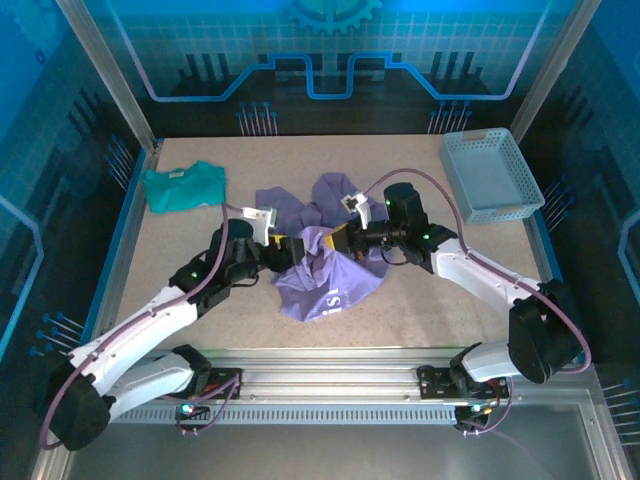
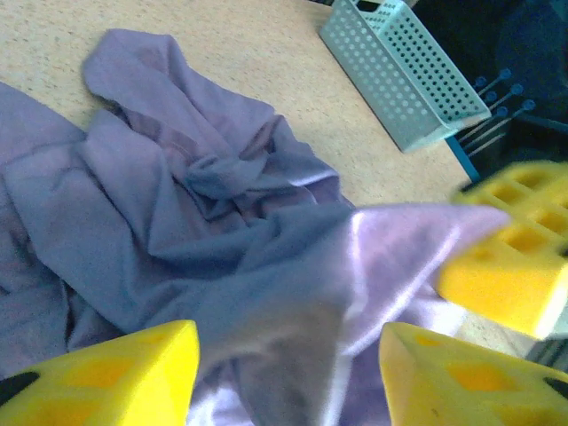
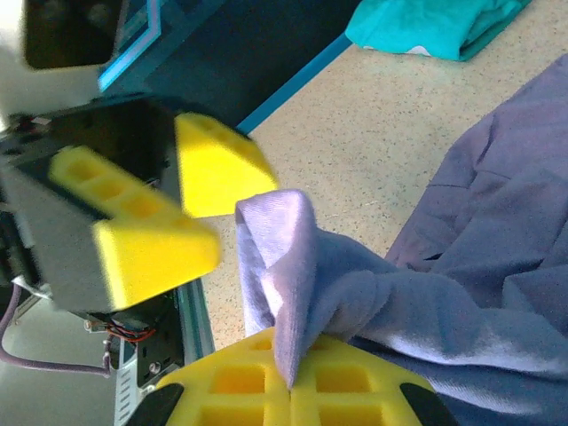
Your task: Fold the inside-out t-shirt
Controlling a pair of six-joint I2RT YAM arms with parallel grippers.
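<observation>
At counter (image 1: 430, 310) centre, lavender inside-out t-shirt (image 1: 325, 275) lies crumpled between my arms, white lettering on near flap. My right pincer (image 3: 291, 390) clamps raised fold of it. My left pincer (image 2: 288, 368) gapes, jaws parted just beside that fold. Teal shirt (image 1: 183, 186) far-left, basket (image 1: 492, 175) far-right.

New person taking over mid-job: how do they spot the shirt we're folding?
On the speckled table, look at the middle, right between the two arms. The crumpled lavender-purple t-shirt lies there, a fold of it pinched in the right gripper. Unlike the smaller teal shirt near the far left corner, it is purple, bunched up and bears white lettering.
</observation>
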